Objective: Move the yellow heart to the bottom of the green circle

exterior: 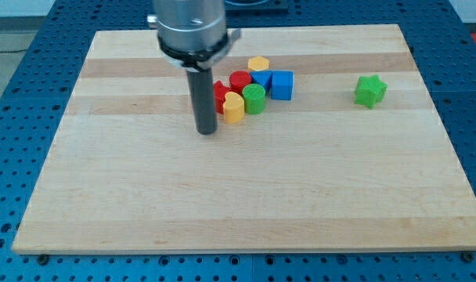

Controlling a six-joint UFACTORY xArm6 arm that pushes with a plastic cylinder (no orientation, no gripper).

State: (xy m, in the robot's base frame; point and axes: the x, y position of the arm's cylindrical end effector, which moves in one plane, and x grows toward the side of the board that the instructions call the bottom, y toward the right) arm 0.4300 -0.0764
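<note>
The yellow heart (233, 107) lies on the wooden board, touching the left side of the green circle (254, 99). Both sit at the view's bottom edge of a tight cluster of blocks near the top middle. My tip (207, 131) rests on the board just left of and slightly below the yellow heart, a small gap apart. The dark rod rises from it to the arm's metal collar (189, 31).
The cluster also holds a red circle (239, 80), a red block (220, 93) partly behind the rod, a yellow hexagon (258, 63), a blue cube (282, 84) and another blue block (262, 79). A green star (370, 90) lies alone at the right.
</note>
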